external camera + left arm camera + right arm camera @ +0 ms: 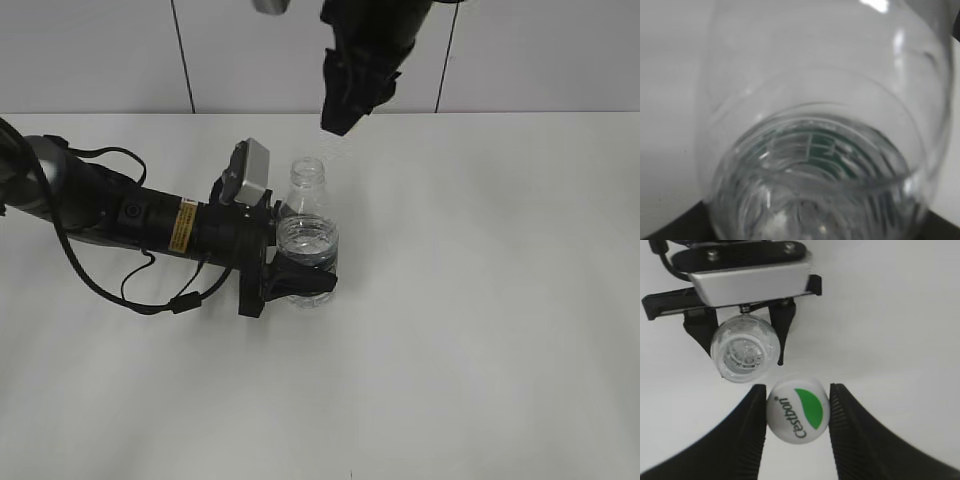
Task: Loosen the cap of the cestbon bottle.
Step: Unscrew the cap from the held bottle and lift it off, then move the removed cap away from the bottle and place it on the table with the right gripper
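Note:
The cestbon bottle (308, 235) stands upright on the white table, clear, holding some water, its threaded neck (307, 170) bare. My left gripper (308, 278) is shut on its lower body from the left; in the left wrist view the bottle (815, 165) fills the frame, green label showing through. The white cap (797, 410), with its green leaf and lettering, is off the bottle, held between my right gripper's (797, 390) black fingers (747, 430). That gripper (340, 120) hangs above and slightly right of the neck. From above, the open bottle mouth (745, 347) lies up-left of the cap.
The left arm (130, 215) lies along the table from the left edge, cables looping beneath it. Its silver wrist camera (250, 172) sits beside the bottle's shoulder. A white panelled wall (100, 55) bounds the table's far edge.

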Robot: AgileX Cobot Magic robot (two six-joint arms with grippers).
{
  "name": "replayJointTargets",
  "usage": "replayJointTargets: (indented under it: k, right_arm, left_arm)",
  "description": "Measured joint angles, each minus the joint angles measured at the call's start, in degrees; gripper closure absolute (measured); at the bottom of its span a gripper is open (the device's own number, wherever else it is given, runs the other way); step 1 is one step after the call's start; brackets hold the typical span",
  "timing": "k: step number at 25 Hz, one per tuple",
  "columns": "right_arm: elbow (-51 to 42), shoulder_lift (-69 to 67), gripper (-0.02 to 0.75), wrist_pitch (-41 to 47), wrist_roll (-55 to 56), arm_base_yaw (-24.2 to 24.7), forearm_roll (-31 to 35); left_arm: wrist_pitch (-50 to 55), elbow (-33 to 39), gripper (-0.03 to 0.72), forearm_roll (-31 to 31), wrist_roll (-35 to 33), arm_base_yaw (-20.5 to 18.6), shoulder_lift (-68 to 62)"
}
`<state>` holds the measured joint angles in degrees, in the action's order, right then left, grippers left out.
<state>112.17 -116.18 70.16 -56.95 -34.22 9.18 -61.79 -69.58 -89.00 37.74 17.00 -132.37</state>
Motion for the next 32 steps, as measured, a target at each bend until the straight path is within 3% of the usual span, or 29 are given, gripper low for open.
replayJointTargets:
  k: [6, 11, 16, 21, 32]
  right_arm:
    - [0.0, 0.0, 0.447, 0.0, 10.8, 12.6, 12.3]
    - [0.0, -0.7, 0.447, -0.1, 21.6, 19.4, 10.2]
    - [-1.2, -1.7, 0.447, -0.1, 30.3, 21.5, 5.5]
    - [-8.8, -2.0, 0.447, -3.8, 38.6, 23.1, 0.6]
    - [-27.0, -2.1, 0.447, -20.8, 50.9, 23.9, -9.2]
  left_arm:
    - [0.0, 0.0, 0.276, 0.0, 0.0, 0.0, 0.0]
    - [-0.1, 0.0, 0.276, 0.1, 0.0, -0.1, 0.0]
    - [-0.1, 0.0, 0.276, 0.2, 0.0, -0.1, 0.0]
    - [-0.1, 0.0, 0.276, 0.5, 0.0, -0.1, 0.0]
    - [-0.1, 0.0, 0.276, 0.7, 0.0, -0.1, 0.0]
